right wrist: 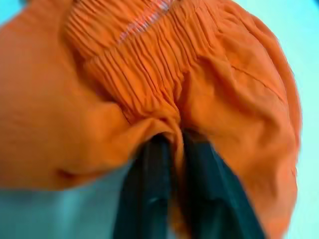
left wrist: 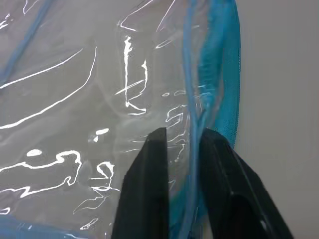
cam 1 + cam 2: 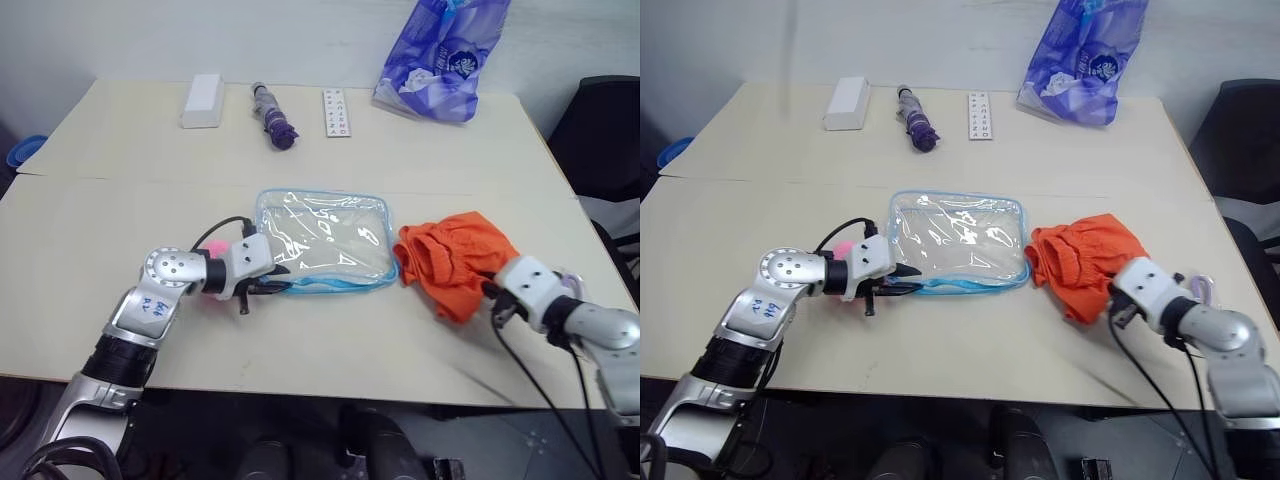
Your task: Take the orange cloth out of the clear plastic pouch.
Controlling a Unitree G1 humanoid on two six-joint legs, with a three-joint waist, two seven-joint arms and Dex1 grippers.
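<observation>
Pouch (image 3: 322, 240) flat, long axis left-right; orange cloth (image 3: 455, 262) beside, outside.

The left gripper (image 3: 283, 281) covers the near-left corner of the clear plastic pouch (image 3: 325, 235), and most of the pink charm (image 3: 212, 249) is hidden behind its wrist. The right gripper (image 1: 172, 144) has its fingertips buried in a fold of the orange cloth (image 3: 455, 255), whose surface is blurred in the right wrist view. The printed bag (image 3: 445, 55) is cut off by the top edge.
</observation>
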